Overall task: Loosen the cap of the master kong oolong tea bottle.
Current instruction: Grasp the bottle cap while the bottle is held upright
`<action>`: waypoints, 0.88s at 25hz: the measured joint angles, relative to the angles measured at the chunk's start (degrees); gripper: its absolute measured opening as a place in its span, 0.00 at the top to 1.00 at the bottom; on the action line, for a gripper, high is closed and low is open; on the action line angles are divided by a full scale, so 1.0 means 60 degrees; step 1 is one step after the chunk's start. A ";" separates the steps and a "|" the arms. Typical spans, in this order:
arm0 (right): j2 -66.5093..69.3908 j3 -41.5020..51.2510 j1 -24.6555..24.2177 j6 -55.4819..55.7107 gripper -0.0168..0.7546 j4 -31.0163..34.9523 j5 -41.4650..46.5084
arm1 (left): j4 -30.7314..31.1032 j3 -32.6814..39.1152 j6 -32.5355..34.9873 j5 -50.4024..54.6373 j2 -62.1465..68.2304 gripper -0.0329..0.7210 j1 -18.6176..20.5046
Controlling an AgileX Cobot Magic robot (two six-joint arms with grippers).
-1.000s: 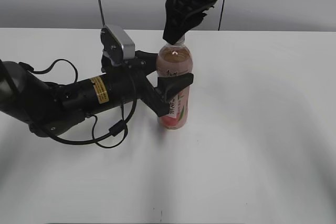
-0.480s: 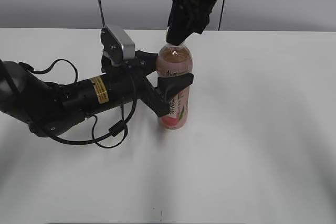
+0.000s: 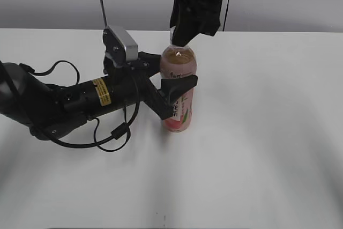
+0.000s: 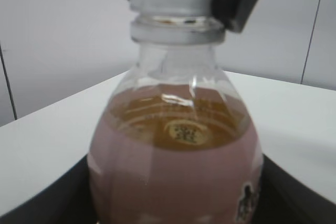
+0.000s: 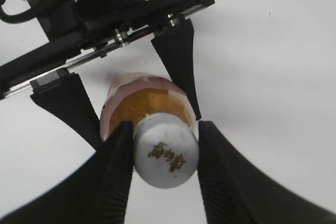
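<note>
The master kong oolong tea bottle (image 3: pixel 178 65) stands upright on the white table, amber tea showing above its pink label. My left gripper (image 3: pixel 174 72) comes in from the left and is shut on the bottle's body, one black finger (image 3: pixel 182 84) across the front. In the left wrist view the bottle (image 4: pixel 176 156) fills the frame between the dark fingers (image 4: pixel 47 203). My right gripper (image 3: pixel 180 38) reaches down from above and is shut on the cap (image 5: pixel 167 153). That white cap sits between both ribbed pads (image 5: pixel 113 171). The exterior view hides most of it.
The white table (image 3: pixel 268 132) stretches to the right and toward the front. The left arm and its looped cables (image 3: pixel 80 105) lie across the table's left side. A grey wall stands behind the far edge.
The right wrist has turned over the cap, its camera housing swinging into view at the top. The bottle and the left arm have not moved.
</note>
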 joint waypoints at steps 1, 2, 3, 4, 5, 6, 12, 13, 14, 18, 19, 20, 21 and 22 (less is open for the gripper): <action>0.0000 0.0000 0.0000 -0.0309 0.61 0.0000 0.0000 | 0.0000 0.0000 0.0007 0.0000 0.0000 0.34 0.0000; 0.0000 0.0000 0.0000 -0.0724 0.61 0.0009 0.0009 | 0.0000 0.0000 0.0007 0.0000 0.0000 0.34 0.0000; 0.0000 0.0000 0.0000 -0.1187 0.61 0.0020 0.0009 | 0.0000 0.0000 0.0007 0.0000 0.0000 0.34 0.0000; 0.0000 0.0000 0.0000 -0.1551 0.61 0.0028 0.0009 | 0.0000 0.0000 0.0007 0.0000 0.0000 0.34 0.0000; 0.0000 0.0000 0.0000 -0.1937 0.61 0.0028 0.0009 | 0.0000 0.0000 0.0007 0.0000 0.0000 0.34 0.0000; 0.0000 0.0000 0.0000 -0.2202 0.61 0.0028 0.0009 | 0.0000 0.0000 0.0010 0.0000 0.0000 0.34 0.0000; 0.0000 -0.0016 0.0000 -0.2013 0.61 0.0028 0.0018 | 0.0000 0.0000 0.0010 0.0000 0.0000 0.34 0.0000; 0.0000 -0.0016 0.0000 -0.1658 0.61 0.0019 0.0018 | 0.0000 0.0000 0.0010 0.0000 0.0000 0.34 0.0000; 0.0000 -0.0016 0.0000 -0.1313 0.61 0.0011 0.0018 | 0.0000 0.0000 0.0010 0.0000 0.0000 0.34 0.0000; -0.0018 -0.0016 0.0000 0.0072 0.61 0.0004 0.0008 | 0.0000 0.0000 0.0010 0.0000 0.0000 0.34 0.0000; -0.0041 -0.0016 0.0000 0.0350 0.60 0.0004 0.0008 | 0.0000 0.0000 0.0010 0.0000 0.0000 0.34 0.0000; -0.0080 -0.0016 0.0000 0.0673 0.59 0.0001 0.0008 | 0.0000 0.0000 0.0010 -0.0010 0.0000 0.34 0.0000; -0.0139 0.0002 0.0000 0.0973 0.57 -0.0031 0.0008 | 0.0000 0.0000 0.0010 -0.0020 0.0000 0.34 0.0000; -0.0203 0.0002 0.0000 0.1401 0.55 -0.0095 -0.0001 | 0.0000 0.0000 0.0001 -0.0029 0.0000 0.34 0.0000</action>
